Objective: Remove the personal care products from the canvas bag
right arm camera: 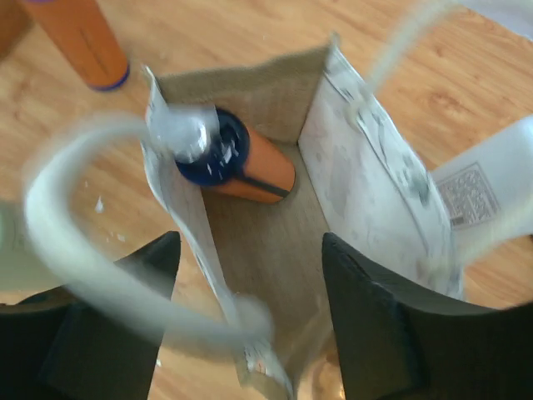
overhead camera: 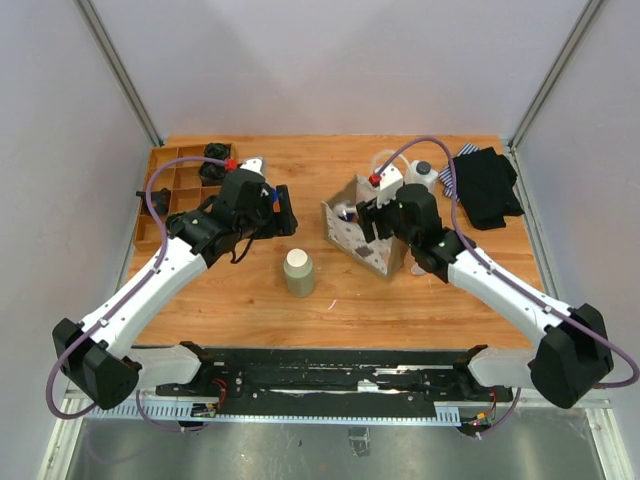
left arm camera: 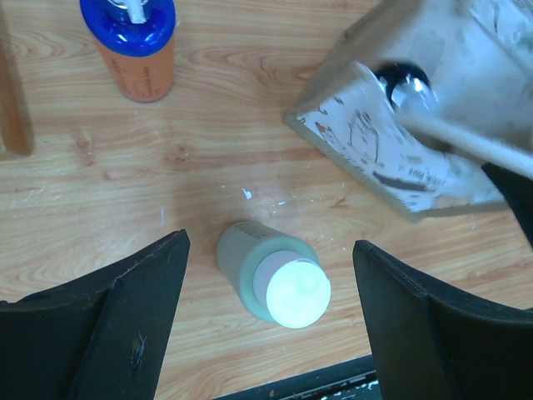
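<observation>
Right gripper [right arm camera: 250, 242]: jaws apart, gripping nothing, hanging over the open mouth of the canvas bag [right arm camera: 366, 167]. In the bag: one orange bottle [right arm camera: 250, 171], blue cap, leaning on a side wall. Bag sits right of table centre. Left gripper [left arm camera: 271, 246]: spread wide, empty, above the olive bottle [left arm camera: 266, 279] standing on the table [left arm camera: 208, 133] near the bag. Second orange bottle [left arm camera: 137, 50] stands farther out, by the wooden tray [overhead camera: 165, 190].
</observation>
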Motion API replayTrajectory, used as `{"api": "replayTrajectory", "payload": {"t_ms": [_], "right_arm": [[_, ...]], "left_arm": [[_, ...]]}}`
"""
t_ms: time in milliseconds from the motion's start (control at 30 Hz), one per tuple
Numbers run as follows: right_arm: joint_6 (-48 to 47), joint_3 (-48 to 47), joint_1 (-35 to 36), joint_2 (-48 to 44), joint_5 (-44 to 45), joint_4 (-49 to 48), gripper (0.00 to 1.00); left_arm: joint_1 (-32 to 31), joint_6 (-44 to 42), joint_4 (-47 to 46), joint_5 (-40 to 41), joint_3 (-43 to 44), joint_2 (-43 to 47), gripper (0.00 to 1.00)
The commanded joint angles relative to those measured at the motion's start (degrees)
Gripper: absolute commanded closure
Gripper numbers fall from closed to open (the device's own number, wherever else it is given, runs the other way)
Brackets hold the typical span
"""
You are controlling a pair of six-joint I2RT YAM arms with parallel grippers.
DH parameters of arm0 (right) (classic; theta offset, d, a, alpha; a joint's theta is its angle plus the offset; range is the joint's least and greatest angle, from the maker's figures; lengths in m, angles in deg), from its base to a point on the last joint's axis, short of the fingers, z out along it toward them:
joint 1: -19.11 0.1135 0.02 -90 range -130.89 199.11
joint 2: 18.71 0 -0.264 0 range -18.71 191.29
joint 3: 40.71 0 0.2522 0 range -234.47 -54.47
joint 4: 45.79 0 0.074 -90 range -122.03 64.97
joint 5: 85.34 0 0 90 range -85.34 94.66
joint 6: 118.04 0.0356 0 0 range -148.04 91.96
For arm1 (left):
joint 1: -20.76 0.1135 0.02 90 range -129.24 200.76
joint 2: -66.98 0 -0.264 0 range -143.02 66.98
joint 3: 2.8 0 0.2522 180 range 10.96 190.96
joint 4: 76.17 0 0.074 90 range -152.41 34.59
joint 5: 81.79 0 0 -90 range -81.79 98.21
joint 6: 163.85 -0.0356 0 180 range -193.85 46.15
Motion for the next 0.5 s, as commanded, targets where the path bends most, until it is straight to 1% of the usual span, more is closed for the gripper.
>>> {"api": "replayTrajectory", "payload": {"t_ms": [0,67,133,333,467], "right_arm": [[1.24,2.36,2.07,-5.03,2.6,5.05,0.27],[0.7,1.36,2.27,-6.77,4.54,7.51,0.21],[0.19,-0.61,2.68,-7.96,5.52,10.16,0.19],[-1.06,-5.97,3.03,-10.68,4.69,11.52,0.22],[-1.81,-10.84,2.68,-7.72,3.09,11.8,0.24]], "left_arm": [[0.34,0.51,-3.09,-3.19,0.27,-2.04,0.16],[0.34,0.99,-3.51,-3.97,0.19,-2.5,0.17],[0.34,1.15,-3.64,-4.46,0.19,-2.61,0.17],[0.34,1.16,-3.12,-3.45,-0.05,-1.97,0.17],[0.34,1.32,-3.21,-3.51,-0.4,-1.65,0.17]]}}
